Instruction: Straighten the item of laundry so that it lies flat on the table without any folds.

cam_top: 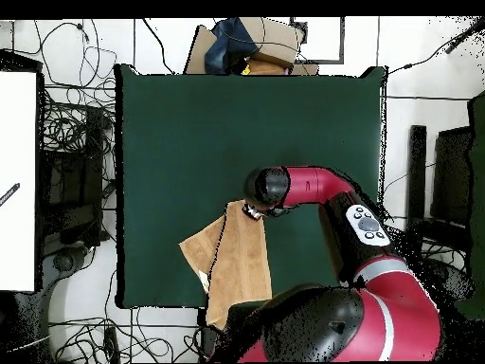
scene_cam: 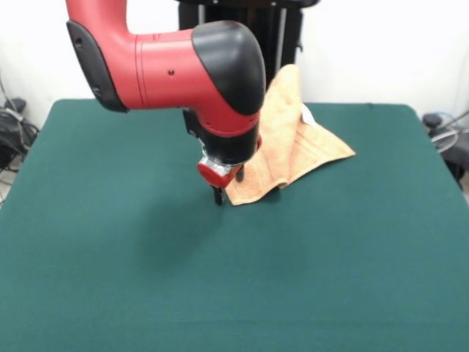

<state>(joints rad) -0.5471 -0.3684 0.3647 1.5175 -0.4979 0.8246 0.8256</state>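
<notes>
Towel (scene_cam: 289, 147) sat bunched and folded by table's (scene_cam: 110, 279) robot-side edge, one end standing up at that edge. Gripper (scene_cam: 218, 192) was low at towel's inner corner, probably to drag it flat. Claw state: open.

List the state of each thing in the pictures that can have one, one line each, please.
towel: folded and bunched, one part raised off the cloth, not flat; its far part rises above the table's edge by the robot's base.
white tag: showing at the towel's far side.
tool: lowered at the towel's near corner; open.
table: towel lies near its far edge.
</notes>
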